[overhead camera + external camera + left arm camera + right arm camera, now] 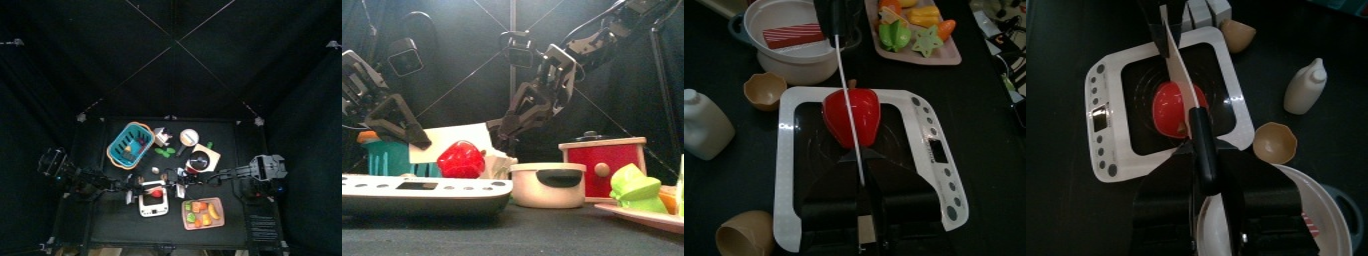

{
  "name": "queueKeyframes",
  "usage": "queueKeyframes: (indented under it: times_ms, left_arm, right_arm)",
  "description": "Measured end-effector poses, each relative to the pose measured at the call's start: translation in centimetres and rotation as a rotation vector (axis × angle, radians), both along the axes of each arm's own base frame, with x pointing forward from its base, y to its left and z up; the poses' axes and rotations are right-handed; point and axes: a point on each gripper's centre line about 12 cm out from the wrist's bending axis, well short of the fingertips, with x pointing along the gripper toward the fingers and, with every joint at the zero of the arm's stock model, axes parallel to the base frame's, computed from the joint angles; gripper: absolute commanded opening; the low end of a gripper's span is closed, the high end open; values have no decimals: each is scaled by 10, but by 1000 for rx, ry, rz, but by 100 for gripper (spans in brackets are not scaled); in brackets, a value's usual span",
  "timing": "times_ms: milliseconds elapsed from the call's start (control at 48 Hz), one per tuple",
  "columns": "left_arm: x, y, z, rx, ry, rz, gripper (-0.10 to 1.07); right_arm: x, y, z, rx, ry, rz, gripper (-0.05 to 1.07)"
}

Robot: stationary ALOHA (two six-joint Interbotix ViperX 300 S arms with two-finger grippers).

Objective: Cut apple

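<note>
The right gripper (1213,190) clenches a knife (1177,72), its blade resting on the red apple (1176,106) just ahead. The left gripper (865,205): grip unclear.

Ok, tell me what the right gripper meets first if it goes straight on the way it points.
Likely the apple: the right gripper holds a knife whose blade already lies over it on the white board. Depth is unclear.

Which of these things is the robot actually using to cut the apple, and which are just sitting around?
In use:
apple
white board
knife
right gripper
left gripper

Lying about:
white pot
tray of toy foods
white bottle
small brown cups
blue basket
red box
</note>
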Motion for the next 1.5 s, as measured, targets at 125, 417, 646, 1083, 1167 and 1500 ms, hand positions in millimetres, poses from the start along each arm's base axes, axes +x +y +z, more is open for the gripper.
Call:
queueKeyframes:
  times_ms: [125, 417, 646, 1083, 1167, 1500]
  left_arm:
    - [0, 0, 0, 0, 2, 1, 37]
    - [1, 1, -3, 2, 9, 3, 37]
    - [1, 0, -5, 5, 19, 1, 37]
    - [1, 1, -5, 5, 19, 5, 37]
    - [1, 2, -6, 6, 22, 6, 37]
    - [3, 5, -8, 8, 31, 16, 37]
  right_arm:
    - [0, 0, -1, 1, 2, -1, 45]
    - [1, 0, -2, 2, 3, -2, 43]
    - [2, 0, -3, 2, 5, -2, 40]
    - [3, 0, -4, 9, 15, -4, 40]
    - [3, 0, -5, 9, 18, -4, 40]
    - [3, 0, -24, 10, 70, -4, 40]
